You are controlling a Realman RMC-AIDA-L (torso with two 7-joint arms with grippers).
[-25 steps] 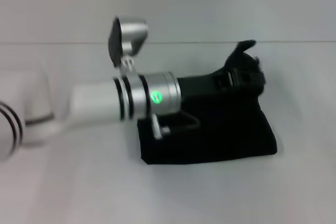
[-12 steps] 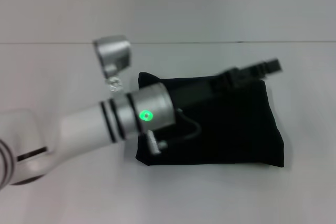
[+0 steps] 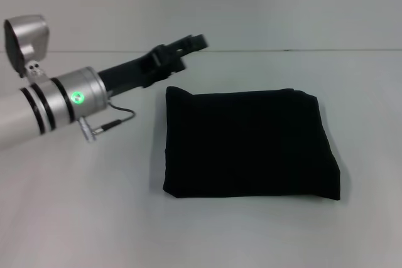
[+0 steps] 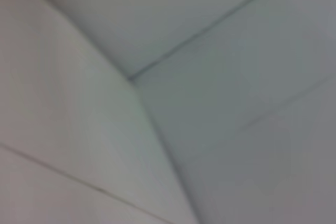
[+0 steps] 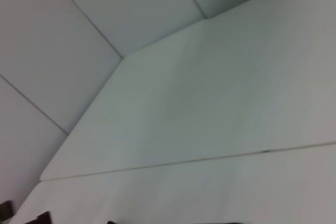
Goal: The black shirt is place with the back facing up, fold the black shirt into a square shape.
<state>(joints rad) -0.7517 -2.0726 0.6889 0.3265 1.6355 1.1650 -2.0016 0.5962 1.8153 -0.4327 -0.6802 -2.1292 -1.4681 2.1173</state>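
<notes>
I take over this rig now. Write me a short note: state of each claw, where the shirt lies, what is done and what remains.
Left claw: raised off the table to the left of and behind the shirt, holding nothing; whether it is open or shut is not clear.
Right claw: not in view.
Black shirt: lies flat on the white table, folded into a compact, roughly square block, touched by nothing.
Done: the folding appears complete.
Left: probably only to park the left arm; check the far right corner, which looks slightly uneven.

Black shirt (image 3: 248,145), folded into a near-square bundle, lying flat on the white table (image 3: 94,218), plain side up
</notes>
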